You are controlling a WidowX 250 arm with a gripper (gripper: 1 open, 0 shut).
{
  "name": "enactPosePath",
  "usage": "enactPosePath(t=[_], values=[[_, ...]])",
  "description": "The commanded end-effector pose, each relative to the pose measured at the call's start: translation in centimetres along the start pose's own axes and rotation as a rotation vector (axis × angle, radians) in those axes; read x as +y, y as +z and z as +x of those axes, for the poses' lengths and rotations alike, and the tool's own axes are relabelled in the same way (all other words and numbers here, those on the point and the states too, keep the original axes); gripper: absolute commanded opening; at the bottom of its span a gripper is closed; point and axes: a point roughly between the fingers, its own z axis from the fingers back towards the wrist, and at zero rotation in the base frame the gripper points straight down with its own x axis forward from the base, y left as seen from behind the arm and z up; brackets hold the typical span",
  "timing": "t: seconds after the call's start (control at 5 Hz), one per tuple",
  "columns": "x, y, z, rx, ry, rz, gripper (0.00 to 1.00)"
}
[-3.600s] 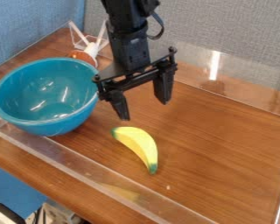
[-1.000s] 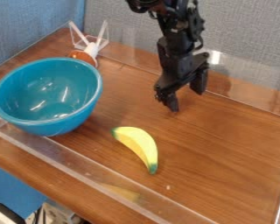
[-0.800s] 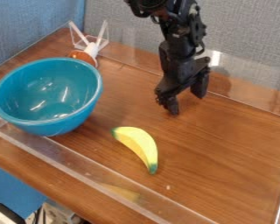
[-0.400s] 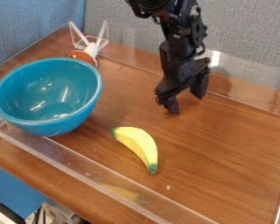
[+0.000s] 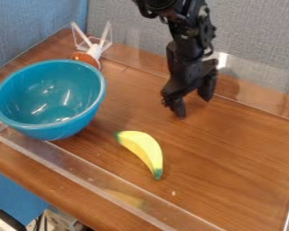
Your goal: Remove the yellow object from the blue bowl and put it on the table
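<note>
While I watch from my remote seat, this is what my feed shows, largest thing first.

Surface [image 5: 231,162]: I see a reddish-brown polished wooden top with clear acrylic walls [image 5: 249,77] standing along its edges; it carries everything else in view.

Blue bowl [image 5: 44,95]: I find it at the left of the surface, upright, deep and glossy teal, close to the near acrylic wall. Its inside shows only reflections; I see nothing lying in it.

Arm [image 5: 183,27]: I see the dark arm coming down from the top of the view toward the far middle of the surface, pointing steeply downward.

Fingers [image 5: 190,97]: I read the gripper as released, the two dark fingers spread apart with nothing between them. Their tips hang low over the wood, and I cannot tell whether they touch it. They are well apart from the bowl and clear of the banana.

Yellow object [image 5: 144,152]: I see the small curved toy banana lying flat on the bare surface, outside the bowl, just to the right of the bowl's near side and nearer the camera than the fingers. Its greenish tip points toward the camera.

Orange-and-white thing [image 5: 87,56]: I make out a small item behind the bowl by the far-left wall, partly hidden; I cannot tell what it is.
</note>
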Motion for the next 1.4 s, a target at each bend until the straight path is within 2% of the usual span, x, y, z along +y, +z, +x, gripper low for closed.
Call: enactPosePath(t=[0.0,0.8,1.0,1.2], values=[[-0.1,-0.7,-0.1,-0.008,-0.013,0.000,1.00],[0.7,-2.4,0.1,-0.028,-0.030,0.041,1.00],[0.9,-2.6,0.1,-0.034,-0.036,0.052,0.00],[1.1,-2.5,0.1,-0.040,-0.048,0.060,0.00]])
